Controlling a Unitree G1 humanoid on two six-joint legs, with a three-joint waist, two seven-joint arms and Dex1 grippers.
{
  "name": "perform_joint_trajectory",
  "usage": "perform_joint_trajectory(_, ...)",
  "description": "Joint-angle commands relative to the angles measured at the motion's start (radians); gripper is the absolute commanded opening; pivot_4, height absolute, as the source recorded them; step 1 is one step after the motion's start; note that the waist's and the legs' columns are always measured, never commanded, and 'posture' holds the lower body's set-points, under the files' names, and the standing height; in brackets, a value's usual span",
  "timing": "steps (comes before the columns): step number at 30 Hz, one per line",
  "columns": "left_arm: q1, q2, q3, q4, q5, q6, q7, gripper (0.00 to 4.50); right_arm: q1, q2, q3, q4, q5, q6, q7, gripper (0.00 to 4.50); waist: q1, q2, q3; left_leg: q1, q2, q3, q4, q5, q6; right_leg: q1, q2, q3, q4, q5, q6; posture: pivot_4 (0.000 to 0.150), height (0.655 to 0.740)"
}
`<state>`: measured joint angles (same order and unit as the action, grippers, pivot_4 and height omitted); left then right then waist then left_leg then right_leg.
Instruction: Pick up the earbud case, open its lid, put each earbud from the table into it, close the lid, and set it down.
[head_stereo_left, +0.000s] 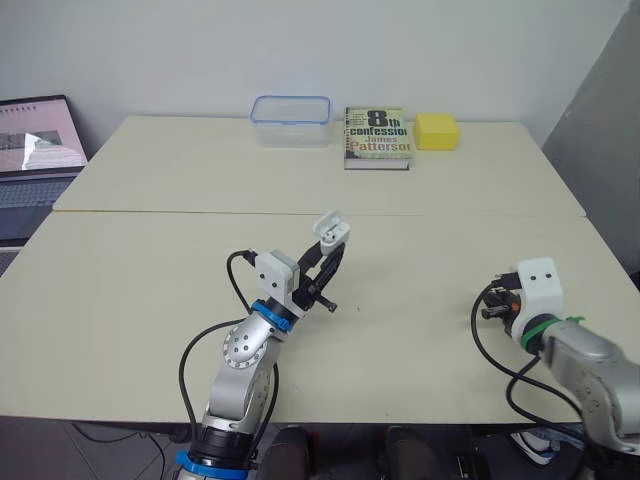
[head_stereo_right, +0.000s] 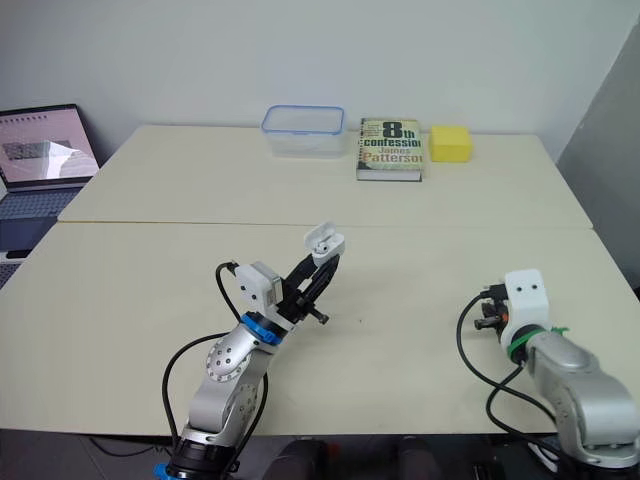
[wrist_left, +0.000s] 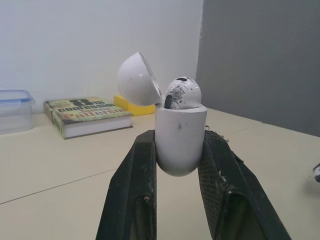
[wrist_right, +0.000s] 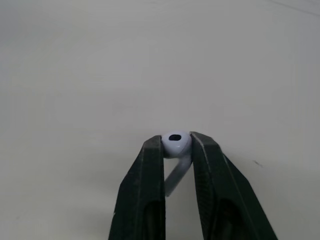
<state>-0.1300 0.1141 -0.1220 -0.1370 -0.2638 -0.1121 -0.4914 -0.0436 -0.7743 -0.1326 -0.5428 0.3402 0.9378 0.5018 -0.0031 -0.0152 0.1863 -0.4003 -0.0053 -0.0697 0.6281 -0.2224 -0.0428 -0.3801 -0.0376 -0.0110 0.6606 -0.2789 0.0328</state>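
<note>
While the left gripper (head_stereo_left: 328, 258) clamps the earbud case (wrist_left: 180, 142), open tabletop (head_stereo_left: 430, 265) surrounds it.

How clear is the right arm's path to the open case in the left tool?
Probably yes. The earbud case sits lid-open in the left tool; only bare table lies between it and the right tool, shut on an earbud.
</note>
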Motion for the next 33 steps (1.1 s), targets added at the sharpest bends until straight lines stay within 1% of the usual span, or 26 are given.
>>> perform_joint_trajectory(1, 0.012, 0.002, -0.008, -0.069, -0.001, -0.002, 0.002, 0.76, 0.032, -0.226, 0.090, 0.076, -0.066, -0.342, 0.359, 0.40, 0.000, 0.000, 0.000, 0.000, 0.000, 0.000, 0.000, 0.000, 0.000, 0.000, 0.000, 0.000, 0.000, 0.000, 0.000, 0.150, 0.7400)
perform_joint_trajectory(5, 0.037, 0.010, -0.008, -0.104, 0.002, 0.013, 0.009, 0.76, 0.032, -0.404, 0.141, 0.247, -0.107, -0.649, 0.651, 0.40, 0.001, -0.002, 0.001, 0.000, 0.000, 0.001, 0.001, 0.000, 0.000, 0.001, 0.000, 0.001, -0.001, 0.000, 0.000, 0.150, 0.7400)
perform_joint_trajectory(9, 0.060, 0.020, -0.004, -0.136, 0.006, 0.031, 0.020, 0.76, -0.009, -0.472, 0.204, 0.410, -0.161, -0.854, 0.822, 0.40, 0.001, -0.002, 0.001, 0.000, 0.000, 0.001, 0.002, 0.000, 0.000, 0.001, -0.001, 0.001, -0.001, 0.000, 0.001, 0.150, 0.7400)
perform_joint_trajectory(13, 0.080, 0.029, -0.006, -0.167, 0.006, 0.047, 0.031, 0.76, -0.071, -0.477, 0.262, 0.533, -0.220, -0.956, 0.915, 0.40, 0.001, -0.002, 0.001, 0.001, 0.000, 0.001, 0.002, 0.000, 0.000, 0.001, -0.001, 0.001, 0.000, 0.000, 0.001, 0.150, 0.7400)
perform_joint_trajectory(18, 0.102, 0.039, -0.008, -0.204, 0.006, 0.067, 0.040, 0.76, -0.126, -0.463, 0.312, 0.608, -0.279, -1.043, 0.973, 0.40, 0.003, -0.002, 0.001, 0.001, 0.000, 0.001, 0.002, 0.000, 0.000, 0.001, -0.001, 0.001, 0.000, 0.000, 0.000, 0.150, 0.7400)
perform_joint_trajectory(22, 0.121, 0.046, -0.013, -0.234, 0.006, 0.087, 0.049, 0.76, -0.169, -0.446, 0.341, 0.651, -0.316, -1.075, 0.993, 0.40, 0.003, -0.002, 0.001, 0.001, 0.000, 0.001, 0.002, 0.000, 0.000, 0.002, -0.001, 0.001, 0.000, 0.000, 0.000, 0.150, 0.7400)
perform_joint_trajectory(24, 0.129, 0.047, -0.014, -0.246, 0.007, 0.095, 0.053, 0.76, -0.184, -0.435, 0.345, 0.656, -0.317, -1.055, 0.997, 0.40, 0.003, -0.002, 0.001, 0.002, 0.000, 0.001, 0.002, 0.000, 0.000, 0.003, -0.001, 0.001, 0.000, 0.000, 0.000, 0.150, 0.7400)
perform_joint_trajectory(26, 0.135, 0.049, -0.015, -0.255, 0.008, 0.102, 0.057, 0.76, -0.189, -0.428, 0.344, 0.651, -0.315, -1.050, 0.995, 1.12, 0.003, -0.002, 0.001, 0.003, 0.000, 0.000, 0.002, 0.000, 0.000, 0.004, -0.001, 0.001, 0.000, 0.000, 0.000, 0.150, 0.7400)
perform_joint_trajectory(31, 0.143, 0.048, -0.018, -0.265, 0.009, 0.113, 0.064, 0.76, -0.179, -0.428, 0.322, 0.623, -0.299, -1.087, 0.990, 2.72, 0.002, -0.003, 0.001, 0.008, 0.001, 0.001, 0.002, 0.000, 0.000, 0.008, -0.001, 0.002, 0.000, 0.000, 0.000, 0.150, 0.7400)
perform_joint_trajectory(33, 0.145, 0.047, -0.021, -0.268, 0.008, 0.117, 0.066, 0.76, -0.175, -0.434, 0.297, 0.601, -0.275, -1.098, 0.988, 2.73, 0.002, -0.002, 0.001, 0.008, 0.001, 0.001, 0.002, 0.000, 0.000, 0.008, -0.001, 0.002, 0.000, 0.000, 0.000, 0.150, 0.7400)
